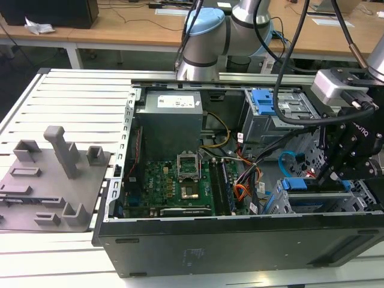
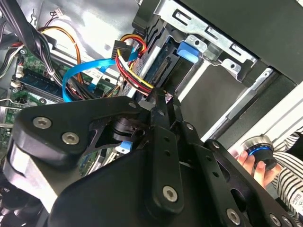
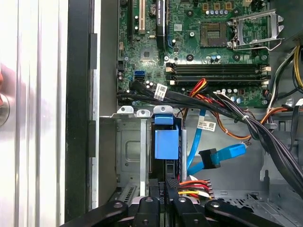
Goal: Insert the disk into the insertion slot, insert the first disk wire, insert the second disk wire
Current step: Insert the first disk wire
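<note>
The disk sits in the insertion slot [image 3: 128,156], its blue caddy [image 3: 166,142] showing at the mouth of the silver cage; in the exterior view the caddy [image 1: 294,183] lies at the case's right. My gripper [image 3: 165,191] hangs right over the caddy's end, fingers close together. It is shut on the first disk wire [image 3: 195,186], a red, yellow and black bundle [image 2: 130,66] running into the fingertips [image 2: 160,97]. The second disk wire [image 3: 222,153], light blue with a black connector, lies loose beside the slot and arcs over the board [image 2: 78,73].
The open computer case [image 1: 240,240] holds a green motherboard [image 1: 174,186], a power supply [image 1: 168,120] and a second cage with a blue latch [image 1: 264,99]. Thick black cables [image 3: 265,137] cross near the slot. A person's hand [image 2: 253,165] is beside the case. A grey fixture [image 1: 54,174] lies left.
</note>
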Available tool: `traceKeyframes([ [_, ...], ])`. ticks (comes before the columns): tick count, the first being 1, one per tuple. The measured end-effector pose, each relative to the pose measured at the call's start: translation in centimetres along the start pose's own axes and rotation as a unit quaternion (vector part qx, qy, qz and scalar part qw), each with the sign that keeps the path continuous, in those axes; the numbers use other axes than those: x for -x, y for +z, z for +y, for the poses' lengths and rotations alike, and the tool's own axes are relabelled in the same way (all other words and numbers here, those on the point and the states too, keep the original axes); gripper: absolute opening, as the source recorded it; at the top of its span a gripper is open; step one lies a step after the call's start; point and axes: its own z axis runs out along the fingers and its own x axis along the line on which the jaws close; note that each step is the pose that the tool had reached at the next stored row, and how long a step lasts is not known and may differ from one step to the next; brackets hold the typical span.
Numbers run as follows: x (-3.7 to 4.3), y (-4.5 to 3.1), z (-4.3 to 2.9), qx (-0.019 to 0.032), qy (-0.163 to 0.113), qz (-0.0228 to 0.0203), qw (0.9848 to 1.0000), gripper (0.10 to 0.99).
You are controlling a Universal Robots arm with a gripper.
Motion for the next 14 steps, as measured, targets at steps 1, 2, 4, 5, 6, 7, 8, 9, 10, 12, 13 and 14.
traceKeyframes([
  [1,0.01,0.07,-0.01,0.0000,0.000,-0.0001,1.0000,0.173],
  [2,0.01,0.09,-0.04,0.0000,0.000,-0.0001,1.0000,0.173],
  [4,0.02,0.10,-0.07,0.0000,0.000,-0.0004,1.0000,0.173],
  [5,0.01,0.10,-0.07,0.0000,0.000,-0.0013,1.0000,0.173],
  [6,0.01,0.10,-0.07,0.0000,0.000,-0.0028,1.0000,0.173],
  [7,0.01,0.03,-0.07,0.0000,0.000,-0.0046,1.0000,0.173],
  [8,-0.01,-0.11,-0.06,0.0000,0.000,-0.0059,1.0000,0.173],
  [9,-0.02,-0.32,-0.06,0.0000,0.000,-0.0085,1.0000,0.173],
  [10,-0.02,-0.34,-0.06,0.0000,-0.001,-0.0214,0.9998,0.173],
  [12,-0.02,-0.32,-0.11,0.0005,-0.001,-0.0323,0.9995,0.173],
  [13,-0.02,-0.30,-0.17,0.0012,-0.002,-0.0370,0.9993,0.173],
  [14,-0.02,-0.27,-0.24,0.0016,-0.002,-0.0379,0.9993,0.173],
])
